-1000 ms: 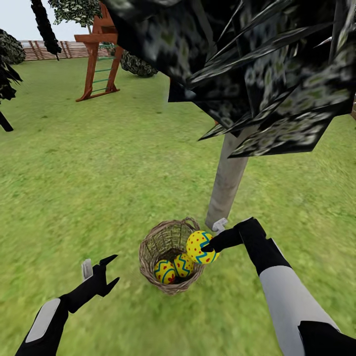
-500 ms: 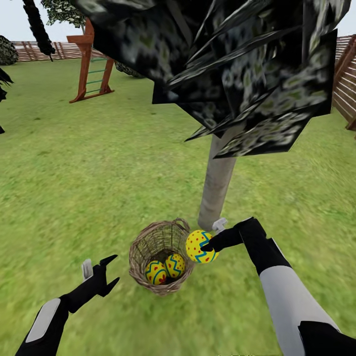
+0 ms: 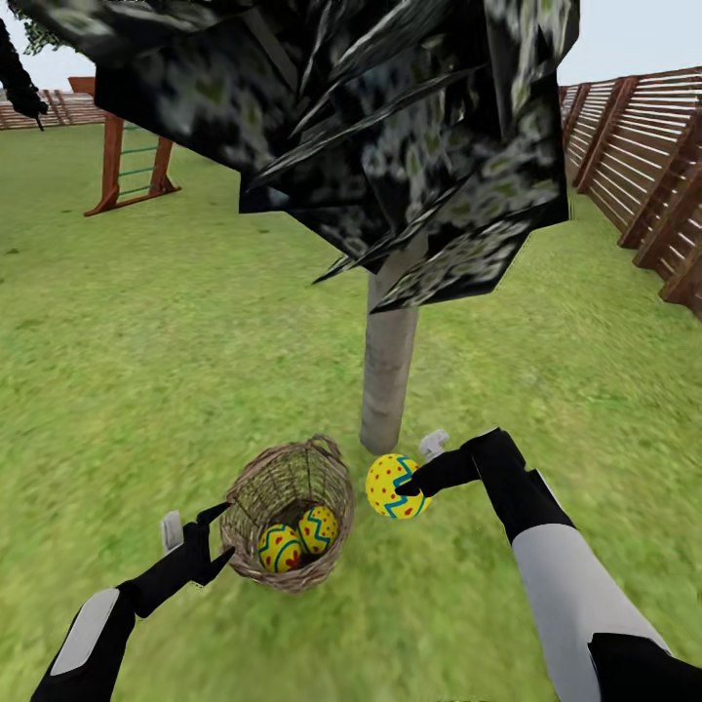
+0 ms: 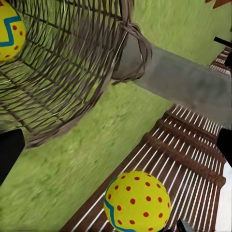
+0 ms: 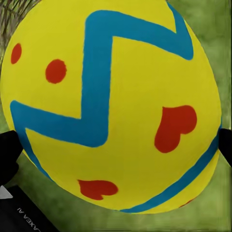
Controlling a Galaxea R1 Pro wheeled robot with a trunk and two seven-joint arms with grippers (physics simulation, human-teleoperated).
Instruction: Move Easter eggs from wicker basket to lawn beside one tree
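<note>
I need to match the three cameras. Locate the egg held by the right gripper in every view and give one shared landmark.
Head view: held egg at lower centre, right of the wicker basket.
Left wrist view: at the bottom edge, past the basket.
Right wrist view: close up, covering most of the picture.
Shared landmark: the lawn.
</note>
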